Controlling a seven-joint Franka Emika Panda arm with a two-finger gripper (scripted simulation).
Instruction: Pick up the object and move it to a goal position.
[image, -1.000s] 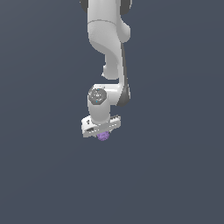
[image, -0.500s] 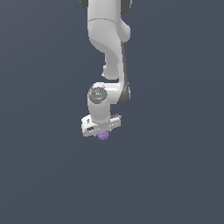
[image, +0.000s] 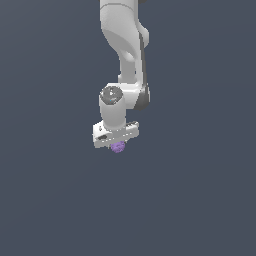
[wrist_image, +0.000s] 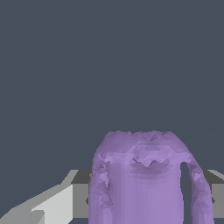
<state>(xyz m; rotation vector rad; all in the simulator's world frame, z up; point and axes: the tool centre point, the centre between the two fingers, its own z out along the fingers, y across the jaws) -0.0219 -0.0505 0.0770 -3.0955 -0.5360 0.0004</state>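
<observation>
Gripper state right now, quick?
Gripper: jaws closed on the purple cloth, which sits between them in the wrist view.

Backdrop (image: 45, 200): plain dark slate-grey, uniform from twelve to six o'clock. No seams, edges or shadows visible. Lighting flat and even in both views.

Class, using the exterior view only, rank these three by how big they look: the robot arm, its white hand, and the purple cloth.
Largest to smallest in the exterior view:
1. The robot arm, reaching down from the top edge.
2. The white hand, a short bar at the arm's tip.
3. The purple cloth, a small lump under the hand.
</observation>
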